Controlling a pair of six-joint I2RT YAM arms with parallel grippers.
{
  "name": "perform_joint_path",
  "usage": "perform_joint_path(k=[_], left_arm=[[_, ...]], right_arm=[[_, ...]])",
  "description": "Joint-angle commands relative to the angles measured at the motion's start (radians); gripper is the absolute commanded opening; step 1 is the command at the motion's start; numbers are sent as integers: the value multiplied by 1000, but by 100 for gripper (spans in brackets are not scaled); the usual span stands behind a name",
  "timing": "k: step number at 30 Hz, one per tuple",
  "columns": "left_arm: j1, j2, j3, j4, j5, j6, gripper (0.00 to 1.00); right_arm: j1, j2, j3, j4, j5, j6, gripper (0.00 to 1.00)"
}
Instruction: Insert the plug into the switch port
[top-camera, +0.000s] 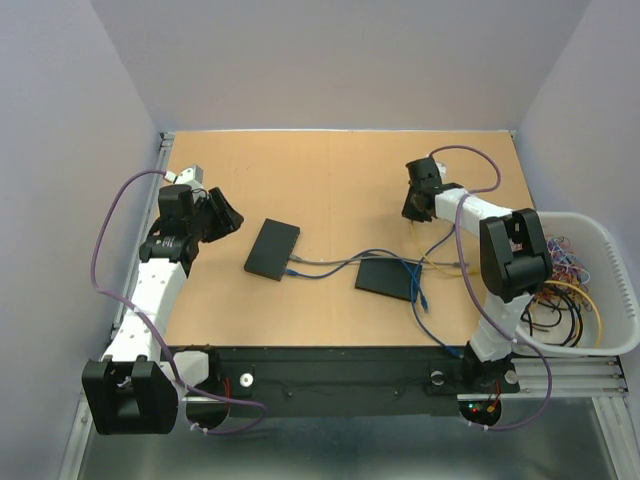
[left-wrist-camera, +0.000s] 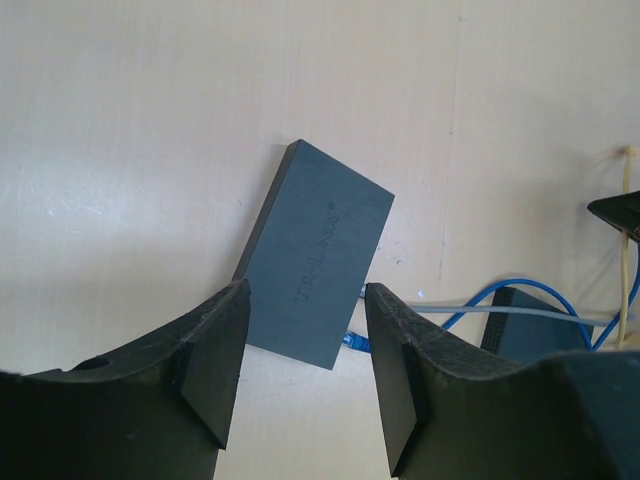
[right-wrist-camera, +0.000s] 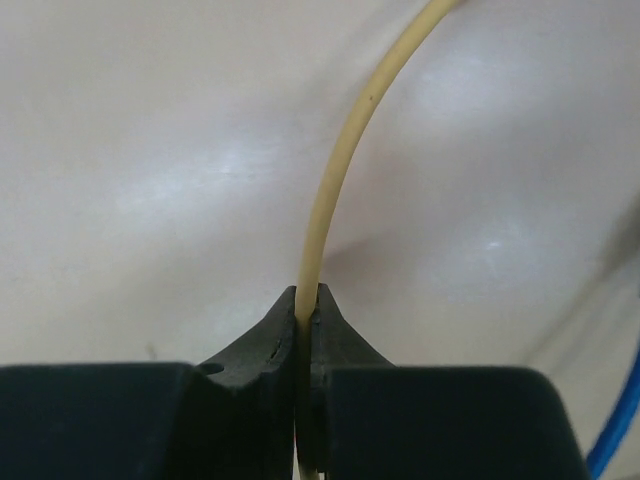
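I am clenching my right claw (right-wrist-camera: 308, 302) on the yellow cable (right-wrist-camera: 338, 170). The thin cord is passing between the closed tips and curving up over the table (right-wrist-camera: 150, 150). I am not finding its plug in any view, so I cannot tell how near to the end I am holding it. My left claw (left-wrist-camera: 308, 370) is standing released, grasping nothing, above the dark switch (left-wrist-camera: 318, 250). This switch is lying flat on the left part of the table, a blue connector (left-wrist-camera: 355, 340) sitting at its edge. A second switch (top-camera: 386, 277) is lying nearer my right arm. I am judging the task as only beginning: the cable is caught, but bringing the plug to a port and pushing it in are not yet done.
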Motion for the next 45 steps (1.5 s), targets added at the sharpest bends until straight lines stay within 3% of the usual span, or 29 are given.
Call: perform_joint_path(k=[1,7,13,19,26,45], left_arm=[[6,-37,-18,22,23,15,61],[6,-66,-50,79,123,-32,61],[-22,-101,-148,221,191,-173,61],[-103,-87,-243,401,232,-326,61],[-229,-92,-300,553,155,-435,61],[-249,-21,-323,602,125,-466,58]], right_arm=[[99,-40,57,49,-190,-113,0],[321,-226,-40,128,-259,-215,0],[564,-378,-172,202,-310,-272,1],[711,-459,-268,300,-332,-273,1],[782,-458,-276,358,-335,-268,1],[833,-534,-311,438,-399,-260,0]])
